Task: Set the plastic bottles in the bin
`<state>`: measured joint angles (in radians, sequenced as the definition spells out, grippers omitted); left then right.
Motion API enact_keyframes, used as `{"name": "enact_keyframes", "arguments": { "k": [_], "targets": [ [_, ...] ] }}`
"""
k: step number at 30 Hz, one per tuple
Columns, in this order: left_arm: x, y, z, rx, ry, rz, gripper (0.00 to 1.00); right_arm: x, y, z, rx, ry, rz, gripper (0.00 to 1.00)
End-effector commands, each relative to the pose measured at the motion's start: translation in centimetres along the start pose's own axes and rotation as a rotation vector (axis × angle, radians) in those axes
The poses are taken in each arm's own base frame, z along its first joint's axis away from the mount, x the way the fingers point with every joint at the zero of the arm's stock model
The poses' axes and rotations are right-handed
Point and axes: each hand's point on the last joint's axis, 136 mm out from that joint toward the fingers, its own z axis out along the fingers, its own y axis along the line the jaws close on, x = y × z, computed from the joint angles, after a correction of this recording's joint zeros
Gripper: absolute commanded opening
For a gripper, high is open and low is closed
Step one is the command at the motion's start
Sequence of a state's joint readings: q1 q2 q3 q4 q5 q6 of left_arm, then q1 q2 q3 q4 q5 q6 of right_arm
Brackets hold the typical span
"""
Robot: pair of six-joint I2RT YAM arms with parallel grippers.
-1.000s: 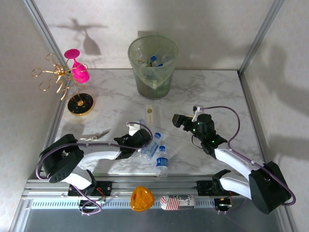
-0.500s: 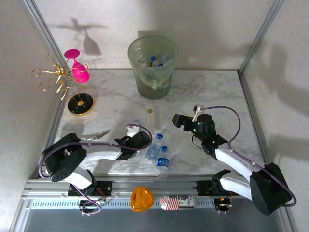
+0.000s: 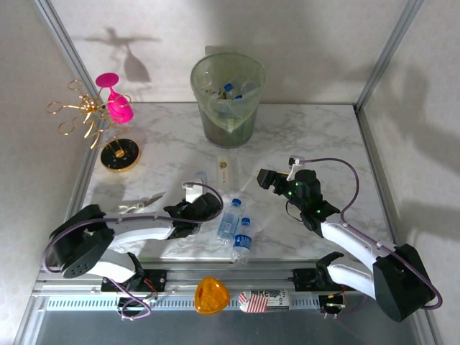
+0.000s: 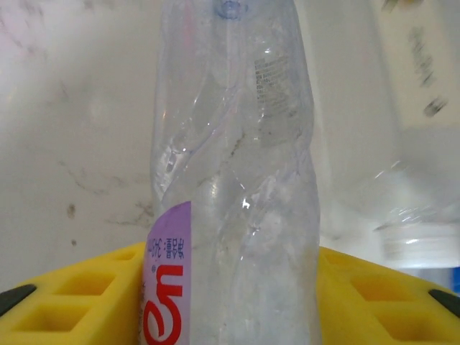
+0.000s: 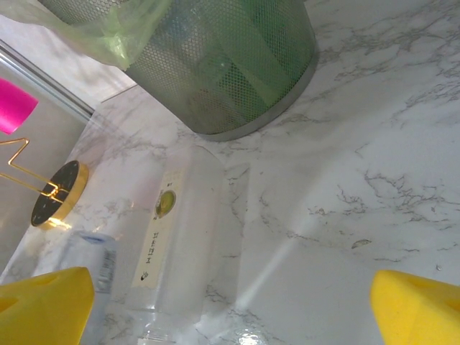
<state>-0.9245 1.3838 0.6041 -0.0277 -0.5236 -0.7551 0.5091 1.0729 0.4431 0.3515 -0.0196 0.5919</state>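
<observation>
Pink goblet (image 3: 119, 108) rests on a gold rack (image 3: 119, 154).

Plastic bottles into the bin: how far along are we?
Done: several bottles lie inside the round pale-green lined bin. In hand: the left fingers are shut on a clear crumpled bottle with a purple label. Left: two clear blue-capped bottles lie on the marble table, plus a clear labelled one nearer the bin. The right fingers stand open, empty.
</observation>
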Motion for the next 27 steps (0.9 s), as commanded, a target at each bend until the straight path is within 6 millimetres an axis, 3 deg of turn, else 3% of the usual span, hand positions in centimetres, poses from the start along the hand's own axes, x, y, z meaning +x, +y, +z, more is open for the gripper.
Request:
{"name": "enact_keyframes", "arguments": {
  "k": [1, 9, 16, 21, 27],
  "targets": [
    [-3.7, 0.5, -2.5, 0.008, -0.124, -0.054, 0.48, -1.6, 1.2, -0.2, -0.027, -0.046, 0.004, 0.99],
    [-14.9, -0.1, -10.9, 0.241, -0.445, -0.3, 0.42, -1.8, 1.7, -0.1, -0.052, -0.05, 0.005, 0.99],
    [-24.5, -1.4, -16.8, 0.38, -0.644, -0.336, 0.41, -1.5, 2.0, -0.1, -0.073, -0.044, 0.012, 0.99],
    [-30.5, -5.3, -17.0, 0.47, -0.649, -0.24, 0.41, -1.4, 2.2, -0.7, -0.084, -0.052, 0.019, 0.99],
    [-34.8, -10.1, -12.9, 0.47, -0.587, -0.118, 0.42, -2.0, 2.0, -1.9, -0.079, -0.094, 0.027, 0.99]
  ]
}}
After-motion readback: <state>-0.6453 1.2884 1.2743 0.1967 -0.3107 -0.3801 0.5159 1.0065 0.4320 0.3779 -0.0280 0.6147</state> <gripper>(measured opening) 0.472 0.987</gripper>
